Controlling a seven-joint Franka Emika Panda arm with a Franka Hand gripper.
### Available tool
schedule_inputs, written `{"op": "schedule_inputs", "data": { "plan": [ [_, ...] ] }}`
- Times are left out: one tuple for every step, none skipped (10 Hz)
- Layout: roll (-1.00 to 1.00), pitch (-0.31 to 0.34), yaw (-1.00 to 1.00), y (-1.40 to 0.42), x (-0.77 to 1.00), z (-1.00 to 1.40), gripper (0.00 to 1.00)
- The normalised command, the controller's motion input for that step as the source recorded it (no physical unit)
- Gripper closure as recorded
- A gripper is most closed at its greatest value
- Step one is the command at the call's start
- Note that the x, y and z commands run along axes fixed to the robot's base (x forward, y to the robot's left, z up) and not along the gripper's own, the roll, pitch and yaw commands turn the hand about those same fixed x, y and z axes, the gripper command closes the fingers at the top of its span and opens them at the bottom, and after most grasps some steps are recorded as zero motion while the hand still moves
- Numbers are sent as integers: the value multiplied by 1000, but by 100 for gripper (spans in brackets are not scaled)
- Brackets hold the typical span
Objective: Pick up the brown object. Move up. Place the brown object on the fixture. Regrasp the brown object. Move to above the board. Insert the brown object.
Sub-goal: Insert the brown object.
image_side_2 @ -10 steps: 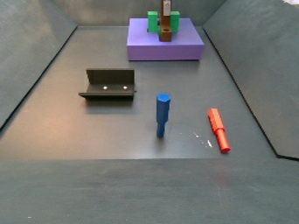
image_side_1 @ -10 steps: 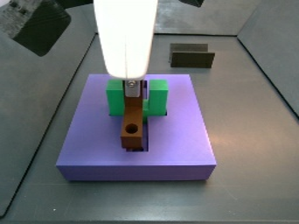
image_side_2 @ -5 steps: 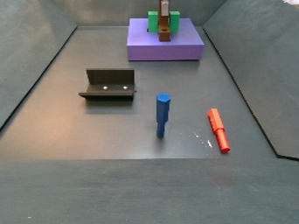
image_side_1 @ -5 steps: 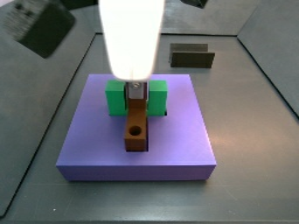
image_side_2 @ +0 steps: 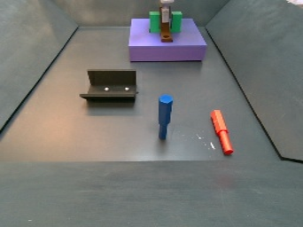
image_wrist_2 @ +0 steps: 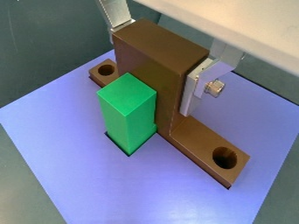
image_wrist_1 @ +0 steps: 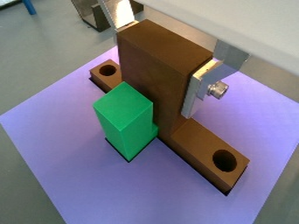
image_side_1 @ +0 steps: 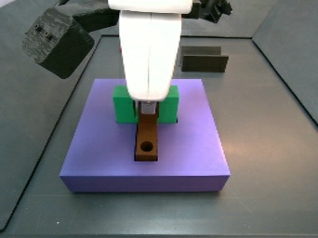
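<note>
My gripper (image_wrist_1: 162,66) stands over the purple board (image_side_1: 187,139), its fingers pinching the upright part of the brown object (image_wrist_1: 163,79); in both wrist views one flat silver finger (image_wrist_2: 201,83) lies pressed against the side of that upright, and the opposite finger (image_wrist_1: 121,15) shows only in part behind its far side; below my fingers the brown object's long base lies along the board's lengthwise slot, with a round hole (image_wrist_1: 222,160) near one end and another (image_wrist_1: 107,69) near the other end; whether the base is fully seated in the slot I cannot tell, though in a side view (image_side_1: 148,139) it looks low and level with the board's top; the green block (image_wrist_2: 128,109) stands just beside my fingers, touching or nearly touching the upright's face.

I judge the brown object to be rigid and solid, light enough for a side pinch, with smooth flat faces that could slip if my grip loosens; the upright's two narrow ends, where I hold now, seem the right place to take it.

Well apart from my fingers, on the grey floor, stand the fixture (image_side_2: 109,86), a blue peg (image_side_2: 166,116) standing on end, and a red peg (image_side_2: 221,131) lying flat.
</note>
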Motion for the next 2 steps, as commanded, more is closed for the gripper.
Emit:
{"op": "schedule_inputs", "data": {
  "plan": [
    [10,84,-40,0,43,0,100],
    [0,0,0,0,0,0,100]
  ]
}}
